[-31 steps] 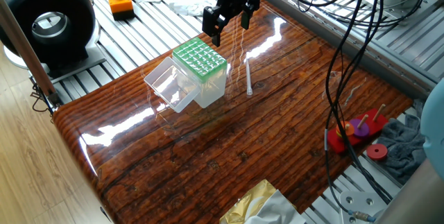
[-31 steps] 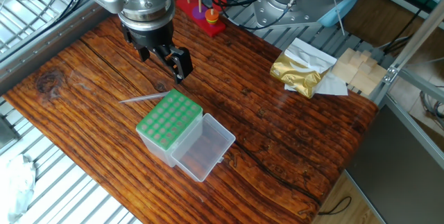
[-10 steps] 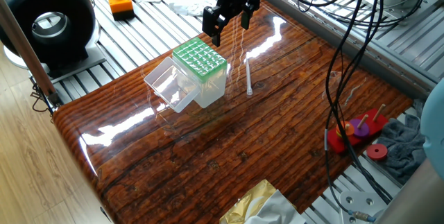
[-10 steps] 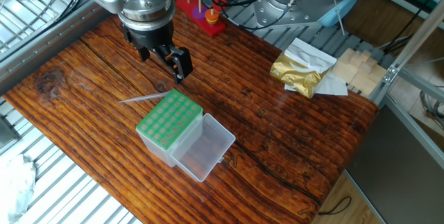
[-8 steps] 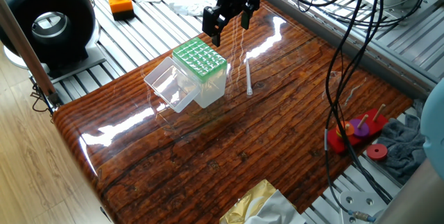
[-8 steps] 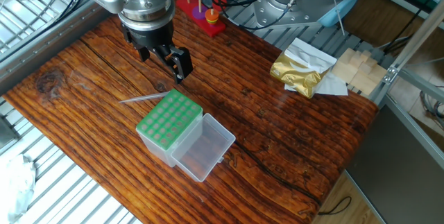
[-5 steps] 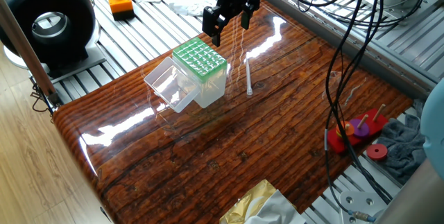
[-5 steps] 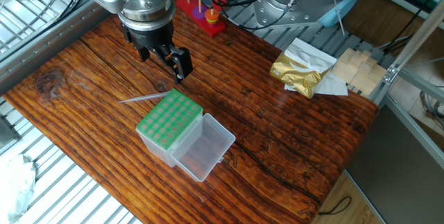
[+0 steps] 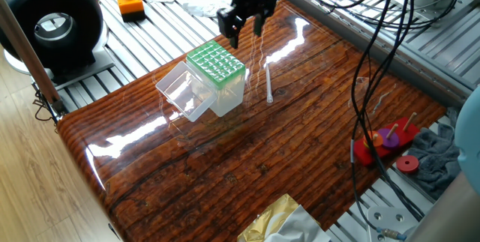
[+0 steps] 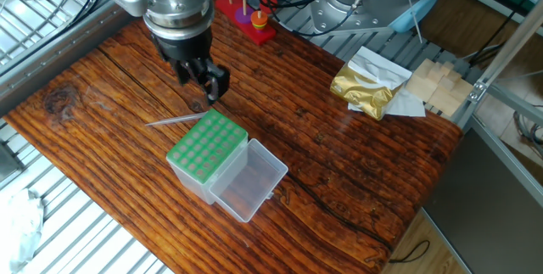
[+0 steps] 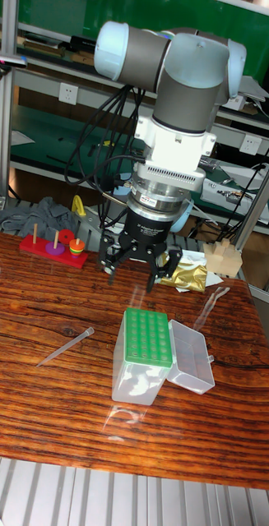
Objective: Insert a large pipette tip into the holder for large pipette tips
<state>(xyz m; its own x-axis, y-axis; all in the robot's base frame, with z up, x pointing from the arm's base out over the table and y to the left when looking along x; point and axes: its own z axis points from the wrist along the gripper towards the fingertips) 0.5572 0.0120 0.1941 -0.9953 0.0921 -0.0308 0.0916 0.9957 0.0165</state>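
Claw (image 9: 244, 28) (image 10: 206, 85) (image 11: 134, 275) hangs above the table (image 9: 300, 144) (image 10: 356, 164) (image 11: 35, 411) with its two fingers parted and nothing held between them; in the tall fixed view it sits just behind the far edge of the holder for large pipette tips (image 9: 217, 77) (image 10: 206, 153) (image 11: 142, 353), clear of its top

Going left to right in the tall fixed view: a red peg toy (image 11: 55, 246) stands at the far left of the table, then the large pipette tip (image 11: 65, 346) lies flat on the wood, left of the holder and apart from it. Next comes the holder itself, upright, its green grid of holes facing up, with its clear lid (image 11: 189, 357) swung open and lying to the right, touching the box along the hinge. Behind and to the right, a crumpled gold foil bag (image 11: 186, 272) lies near pale wooden blocks (image 11: 225, 260)

In one fixed view the tip (image 9: 268, 85) lies just beside the holder on the side away from the open lid (image 9: 183, 92), not touching it. In the other fixed view the tip (image 10: 174, 121) rests beside the green top, its length running along the table, with the claw above and a little beyond it
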